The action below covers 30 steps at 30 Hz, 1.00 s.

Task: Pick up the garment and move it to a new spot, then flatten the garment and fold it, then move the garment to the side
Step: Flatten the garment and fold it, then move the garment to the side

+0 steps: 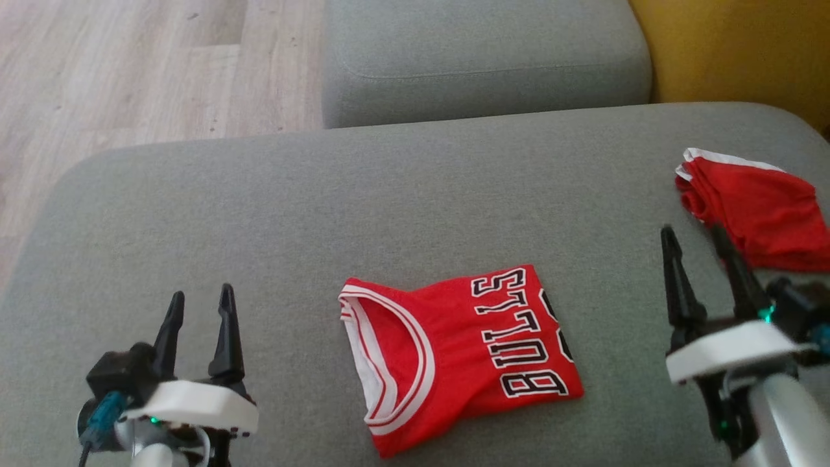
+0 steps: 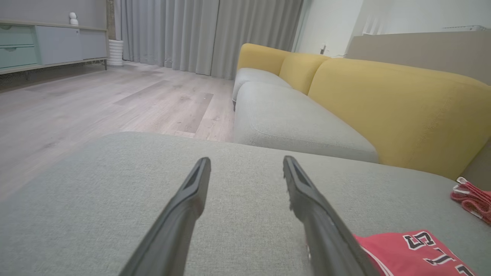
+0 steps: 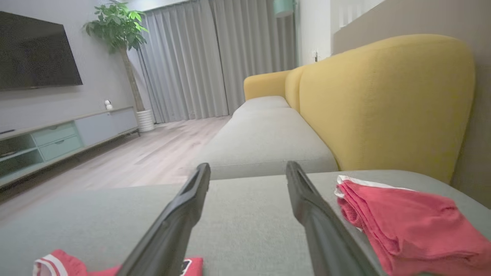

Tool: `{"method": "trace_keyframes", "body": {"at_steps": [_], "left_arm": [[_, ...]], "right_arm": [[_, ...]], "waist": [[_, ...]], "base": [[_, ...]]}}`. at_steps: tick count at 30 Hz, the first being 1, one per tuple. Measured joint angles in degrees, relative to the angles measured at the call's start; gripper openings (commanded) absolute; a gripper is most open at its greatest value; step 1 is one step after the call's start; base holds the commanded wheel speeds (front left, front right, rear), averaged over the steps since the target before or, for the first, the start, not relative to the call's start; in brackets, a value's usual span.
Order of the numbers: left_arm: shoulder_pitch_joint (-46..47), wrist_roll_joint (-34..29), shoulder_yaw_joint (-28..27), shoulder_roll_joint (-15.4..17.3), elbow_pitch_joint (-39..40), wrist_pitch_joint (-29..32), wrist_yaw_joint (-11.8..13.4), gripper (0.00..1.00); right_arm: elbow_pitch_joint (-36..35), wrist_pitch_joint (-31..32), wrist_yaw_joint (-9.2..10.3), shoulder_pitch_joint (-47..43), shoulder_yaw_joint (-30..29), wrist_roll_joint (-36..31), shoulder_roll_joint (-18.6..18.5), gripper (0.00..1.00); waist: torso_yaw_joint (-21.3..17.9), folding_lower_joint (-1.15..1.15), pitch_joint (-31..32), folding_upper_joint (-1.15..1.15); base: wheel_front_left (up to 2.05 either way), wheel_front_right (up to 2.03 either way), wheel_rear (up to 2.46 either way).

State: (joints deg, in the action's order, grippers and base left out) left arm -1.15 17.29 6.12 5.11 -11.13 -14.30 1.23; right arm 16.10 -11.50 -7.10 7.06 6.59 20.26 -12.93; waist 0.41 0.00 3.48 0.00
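Note:
A folded red garment with white trim (image 1: 758, 214) lies at the cushion's right end, also seen in the right wrist view (image 3: 402, 218) and the left wrist view (image 2: 472, 197). My right gripper (image 1: 692, 233) stands open just left of it, fingers apart with nothing between them (image 3: 248, 165). A red Bulls jersey (image 1: 454, 350) lies folded in the middle of the cushion, with corners showing in both wrist views (image 2: 410, 253) (image 3: 57, 264). My left gripper (image 1: 201, 295) is open and empty over bare cushion left of the jersey (image 2: 247, 159).
Both garments rest on a wide grey sofa cushion (image 1: 389, 194). A second grey cushion (image 1: 480, 58) lies beyond it, with a yellow backrest (image 1: 733, 45) on the right. Wooden floor (image 1: 130, 65) lies off the cushion's left edge.

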Motion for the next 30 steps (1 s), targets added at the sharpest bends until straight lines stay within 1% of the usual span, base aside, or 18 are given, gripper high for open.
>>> {"method": "trace_keyframes", "body": {"at_steps": [4, 10, 12, 15, 18, 20, 21, 24, 26, 30], "left_arm": [[-0.19, -0.10, -0.25, -0.09, 0.00, 0.00, -0.31, 1.00], [-1.19, -1.88, -0.89, -0.18, -0.12, 0.00, -0.68, 1.00], [-1.18, -2.08, -0.91, -0.29, -0.15, 0.01, -0.81, 1.00], [-1.17, -2.09, -0.94, -0.47, -0.26, 0.00, -1.11, 1.00], [-1.09, -2.12, -0.89, -0.64, -0.35, 0.00, -1.29, 1.00], [-1.03, -2.57, -0.81, -0.80, -0.63, 0.00, -1.41, 1.00], [-1.01, -2.60, -0.78, -0.88, -0.76, 0.00, -1.65, 1.00], [-0.86, -2.60, -0.52, -1.19, -1.14, 0.00, -1.74, 1.00], [-0.83, -2.61, -0.24, -1.37, -1.33, 0.00, -1.75, 1.00], [-0.79, -2.67, 0.14, -1.49, -1.68, 0.01, -1.74, 1.00]], "right_arm": [[0.02, -0.65, 0.00, -2.43, -1.90, -2.15, 1.37, 1.00], [0.25, -0.43, 0.00, -4.16, -2.18, -4.31, 2.96, 1.00], [0.53, 0.56, 0.00, -4.14, -2.03, -4.31, 3.02, 1.00], [1.53, 3.76, 0.00, -4.02, -0.75, -3.98, 3.02, 1.00], [4.46, 10.49, 0.00, -2.10, 2.68, -1.71, 2.90, 1.00], [6.99, 15.83, 0.00, 0.90, 4.85, 1.01, 2.92, 1.00], [8.44, 18.53, 0.00, 2.72, 6.30, 1.10, 2.49, 1.00], [12.98, 25.35, 0.00, 7.84, 6.71, 3.89, 2.58, 1.00], [16.37, 29.14, 0.00, 10.11, 6.71, 4.14, 2.52, 1.00], [22.63, 36.37, 0.00, 11.38, 7.51, 5.45, 2.94, 1.00]], "waist": [[-0.53, 0.00, -0.13, 0.00], [-0.62, 0.00, -0.54, 0.00], [-0.38, 0.00, -0.62, 0.00], [0.25, 0.00, -0.76, 0.00], [1.03, 0.00, -1.02, 0.00], [1.76, 0.00, -1.21, 0.00], [2.18, 0.00, -1.30, 0.00], [3.54, 0.00, -1.59, 0.00], [4.52, 0.00, -1.76, 0.00], [6.57, 0.00, -2.07, 0.00]], "base": [[0.00, 0.00, 0.00], [0.00, 0.00, 0.00], [0.00, 0.00, 0.00], [0.00, 0.00, 0.00], [0.00, 0.00, 0.00], [0.00, 0.00, 0.00], [0.00, 0.00, 0.00], [0.00, 0.00, 0.00], [0.00, 0.00, 0.00], [0.00, 0.00, 0.00]]}}
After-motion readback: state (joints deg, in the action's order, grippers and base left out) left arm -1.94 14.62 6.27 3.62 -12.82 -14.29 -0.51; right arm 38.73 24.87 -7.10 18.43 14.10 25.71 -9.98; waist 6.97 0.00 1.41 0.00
